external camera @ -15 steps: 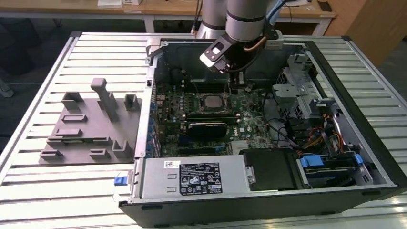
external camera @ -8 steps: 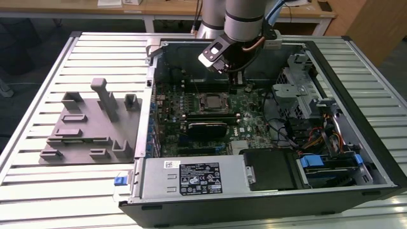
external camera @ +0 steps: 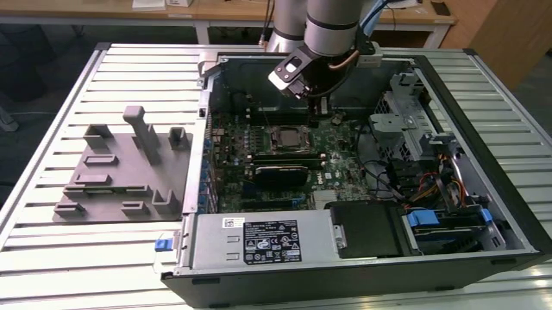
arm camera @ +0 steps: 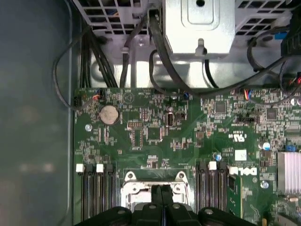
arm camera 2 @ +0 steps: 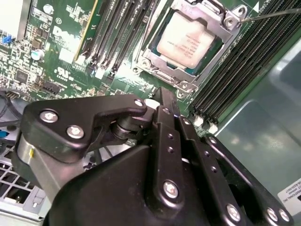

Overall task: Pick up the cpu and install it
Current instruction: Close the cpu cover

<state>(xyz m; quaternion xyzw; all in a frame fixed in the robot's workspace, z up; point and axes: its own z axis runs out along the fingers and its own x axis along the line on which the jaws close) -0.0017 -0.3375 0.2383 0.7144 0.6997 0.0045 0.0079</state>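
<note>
One cpu (arm camera 2: 188,40) in socket (arm camera 2: 229,20); one claw (arm camera: 162,189) over it, apparently closed.

The claw (external camera: 316,115) hangs inside the open computer case (external camera: 345,287), over the motherboard (external camera: 338,139). The cpu (arm camera 2: 186,40) lies in its socket frame (arm camera 2: 221,19), near and below the claw's tips. The power supply box (external camera: 258,242) sits well apart from the claw. The fixture block (external camera: 103,174) rests farther off, outside the case on the table (external camera: 52,258).
</note>
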